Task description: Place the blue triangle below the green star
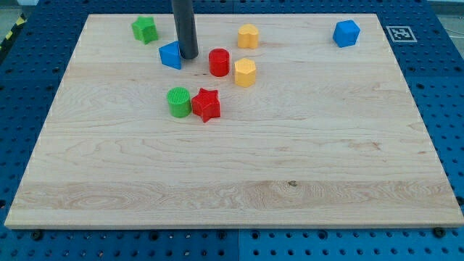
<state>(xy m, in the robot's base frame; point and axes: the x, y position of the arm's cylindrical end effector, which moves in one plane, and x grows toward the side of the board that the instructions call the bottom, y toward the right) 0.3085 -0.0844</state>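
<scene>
Nearest the view's bottom, the wooden board (232,188) lies bare for a long stretch, and the first blocks one meets going up are the green cylinder (178,101) and the red star (206,104), touching side by side left of centre. Further up sit a yellow hexagon-like block (245,72) and the red cylinder (219,62), close together, and just to their left is the blue triangle (170,55) with my tip (188,56) pressed against its right side; it is a plain rod with no pincer to open or close, and it holds nothing. Beyond that, a second yellow block (248,35) sits right of the rod, the green star (145,29) rests near the top left corner, and a blue cube-like block (346,33) sits far off at the top right. By my reckoning the job is nearly done: the triangle already lies lower than the star but a little to its right, so a short nudge leftward looks to be what remains. No brand or readable writing shows; only a black-and-white square marker (399,33) lies off the board's top right corner.
</scene>
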